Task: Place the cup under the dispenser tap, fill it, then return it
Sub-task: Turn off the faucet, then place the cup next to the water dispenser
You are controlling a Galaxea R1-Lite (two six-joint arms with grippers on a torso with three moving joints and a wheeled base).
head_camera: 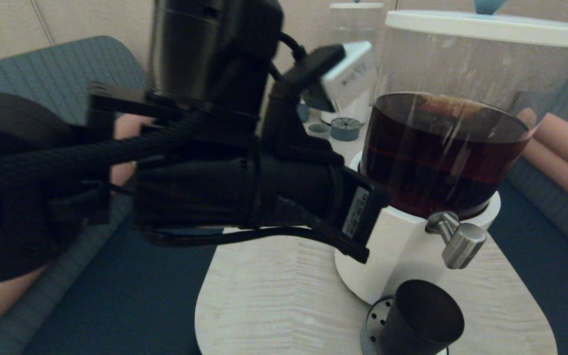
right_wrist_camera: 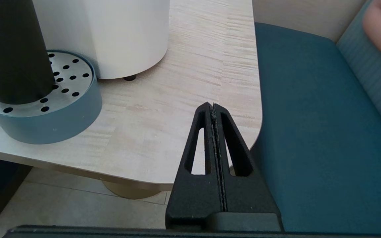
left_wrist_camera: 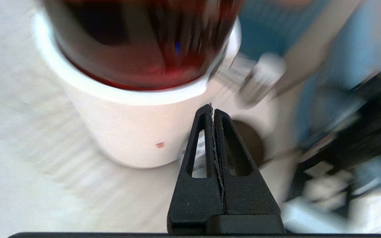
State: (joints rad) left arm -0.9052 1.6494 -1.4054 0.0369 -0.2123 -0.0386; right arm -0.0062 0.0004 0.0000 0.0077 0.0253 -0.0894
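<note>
The black cup (head_camera: 422, 320) stands upright on the round perforated drip tray (head_camera: 373, 315), below the steel dispenser tap (head_camera: 457, 240) of the big dispenser (head_camera: 442, 148) of dark brown liquid. In the right wrist view the cup (right_wrist_camera: 12, 49) rests on the tray (right_wrist_camera: 68, 99) beside the white base (right_wrist_camera: 111, 33). My left arm (head_camera: 244, 192) hangs high, left of the dispenser. The left gripper (left_wrist_camera: 213, 107) is shut and empty, aimed at the base, with the blurred tap (left_wrist_camera: 260, 81) and the cup (left_wrist_camera: 251, 145) beyond. My right gripper (right_wrist_camera: 212, 105) is shut and empty over the table's near right corner.
The pale wooden table (head_camera: 274, 296) has rounded corners and a teal sofa seat (right_wrist_camera: 326, 132) round it. A smaller clear dispenser (head_camera: 355, 29) and a small blue-grey tray (head_camera: 345, 129) stand at the back. Pink cushions (head_camera: 565, 158) lie at the right.
</note>
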